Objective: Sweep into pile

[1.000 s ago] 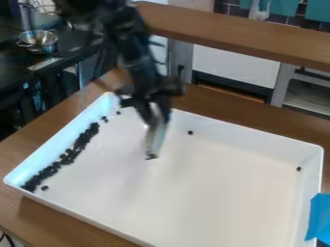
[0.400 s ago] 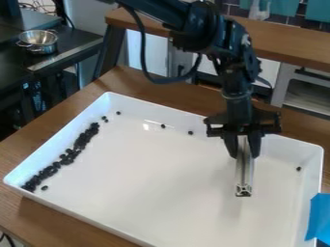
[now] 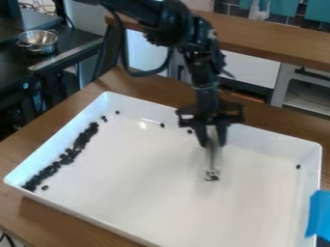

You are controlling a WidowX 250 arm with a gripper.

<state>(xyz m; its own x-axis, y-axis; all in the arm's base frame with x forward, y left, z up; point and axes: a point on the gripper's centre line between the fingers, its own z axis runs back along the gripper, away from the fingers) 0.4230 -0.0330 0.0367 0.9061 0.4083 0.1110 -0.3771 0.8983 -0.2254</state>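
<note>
Dark pieces (image 3: pixel 81 141) banded along the white tray's (image 3: pixel 142 183) left wall in view, well apart from my fingers (image 3: pixel 222 134). My gripper (image 3: pixel 213 144) hangs over the tray, fingers pinching a metal bar (image 3: pixel 212 161). One stray piece (image 3: pixel 297 167) near the right wall; others toward the back.

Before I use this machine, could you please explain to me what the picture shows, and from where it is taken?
The machine is a robot arm, coming in from the top edge. Its "hand" is a black two-finger gripper, which holds a slim, pale bar pointing down. A fixed camera looks down at a slant on the work. Below is a big white tray on a wooden table. Small dark pieces lie in a long band by its left side in the picture; a few others lie apart. I cannot tell what they are made of.
</note>
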